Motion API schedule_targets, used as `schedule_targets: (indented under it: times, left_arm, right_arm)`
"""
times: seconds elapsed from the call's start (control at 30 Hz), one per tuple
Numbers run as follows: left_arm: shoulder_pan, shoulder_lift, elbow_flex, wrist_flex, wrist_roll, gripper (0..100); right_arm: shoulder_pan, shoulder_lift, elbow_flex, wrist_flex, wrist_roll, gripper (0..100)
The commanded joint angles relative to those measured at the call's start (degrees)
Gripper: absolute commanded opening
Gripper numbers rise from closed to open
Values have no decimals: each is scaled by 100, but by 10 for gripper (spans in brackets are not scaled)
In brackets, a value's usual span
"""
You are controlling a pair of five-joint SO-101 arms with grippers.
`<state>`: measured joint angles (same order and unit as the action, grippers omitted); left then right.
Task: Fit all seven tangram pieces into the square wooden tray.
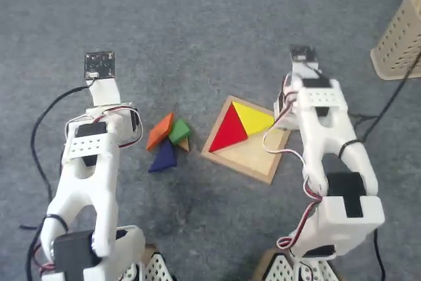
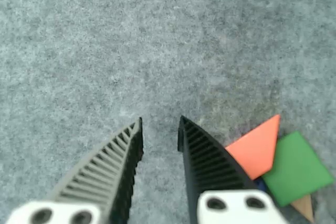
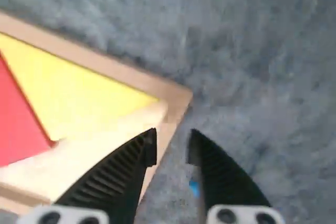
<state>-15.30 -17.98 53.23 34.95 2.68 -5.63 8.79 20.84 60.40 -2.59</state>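
Grey felt-like mat (image 1: 197, 44) covers the table, and the wooden tray (image 1: 253, 162) lies on it right of centre in the high view, turned so that one corner points away from the arms. Two pieces are seated in the tray: a red triangle (image 1: 228, 133) and a yellow triangle (image 1: 253, 116), flush along a shared edge; the rest of the tray floor is bare wood. Four loose pieces form a tight cluster on the mat, near the tray but clear of it, on the side towards the left arm: an orange piece (image 1: 160, 131), a green piece (image 1: 179, 129) touching it, a blue triangle (image 1: 163, 157) just below them in the high view, and a small tan piece (image 1: 185, 144) tucked against the green one. Left gripper (image 2: 160, 124) hangs over bare mat just beside the orange piece, its fingers slightly apart with nothing between them. Right gripper (image 3: 172, 135) is at the tray's corner next to the yellow triangle, one finger over the wooden rim and the other over the mat; its fingers are likewise a little apart and hold nothing. A perforated beige object (image 1: 398, 37) stands at the far right edge, well apart from the tray.
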Motion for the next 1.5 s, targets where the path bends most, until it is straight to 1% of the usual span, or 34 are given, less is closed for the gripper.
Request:
schedule_targets:
  times: [0.0,0.23,0.33,0.47,0.53,0.63,0.7,0.8,0.97,1.03,1.13,1.17,1.27,1.37,1.47]
  left_arm:
    - [-35,-246,-22,-123,44,105]
    - [-35,-246,-22,-123,44,105]
    - [-35,-246,-22,-123,44,105]
    - [-35,-246,-13,-123,44,105]
    - [-35,-246,-13,-123,44,105]
    - [-35,-246,31,-141,44,105]
    - [-26,-246,110,-308,44,105]
    - [-26,-246,189,-448,35,105]
    - [-26,-246,189,-440,35,105]
    - [-26,-246,180,-440,35,105]
    - [-26,-246,180,-440,35,105]
    - [-26,-246,180,-431,35,105]
    - [-35,-246,180,-422,35,105]
    - [-44,-255,180,-378,26,105]
    - [18,-299,-31,149,-316,105]
  right_arm:
    - [-75,-391,316,-479,-105,177]
    - [-497,171,316,-505,-105,177]
    - [-541,453,123,-444,-123,171]
    - [-374,708,-360,-259,-114,66]
    - [-233,813,-642,-259,-97,30]
    - [-84,1007,-1125,-251,202,25]
    - [-48,1174,-1424,-242,378,24]
    - [-48,1385,-1846,-233,431,24]
    - [-92,1420,-2479,365,624,30]
    - [-92,1297,-2602,655,624,63]
    - [-110,998,-2602,927,615,131]
    - [-145,875,-2585,1015,615,139]
    - [-215,470,-2330,1121,615,138]
    - [-189,-75,-1732,1103,615,137]
    - [-31,-796,-853,1024,651,118]
